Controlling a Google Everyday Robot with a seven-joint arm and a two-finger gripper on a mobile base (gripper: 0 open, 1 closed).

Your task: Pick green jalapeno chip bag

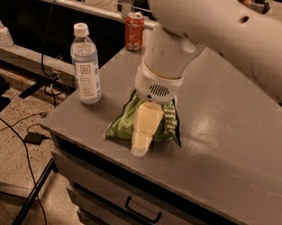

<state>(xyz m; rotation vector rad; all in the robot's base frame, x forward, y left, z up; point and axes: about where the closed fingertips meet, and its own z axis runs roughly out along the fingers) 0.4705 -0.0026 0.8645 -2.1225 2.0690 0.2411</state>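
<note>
Hanging down from a thick white arm point(230, 28) that comes in from the upper right of the camera view, the end effector point(142, 141) points at the grey table point(228, 144) near its front left corner; its cream-coloured lower part stands in front of the green jalapeno chip bag point(121, 124) and covers the middle of it; whether the end effector is spread, pressed together or pinching the bag I cannot tell, as only that one cream-coloured face shows; its tip seems to sit at the bag's near edge, close to the table top, though contact cannot be made out; the bag lies flat on the table, close to the front edge, with glossy green foil showing on both sides of the end effector and a dark edge on its right side; a clear water bottle point(85, 66) with a white cap and a pale label stands upright to the left of the bag, near it but apart, close to the table's left edge; a red soda can point(134, 31) stands upright at the far edge of the table, well apart from the bag and partly beside the arm's round white wrist housing; below the table top a drawer front with a dark handle point(143, 210) shows; black cables point(8, 131) run across the speckled floor on the left.
</note>
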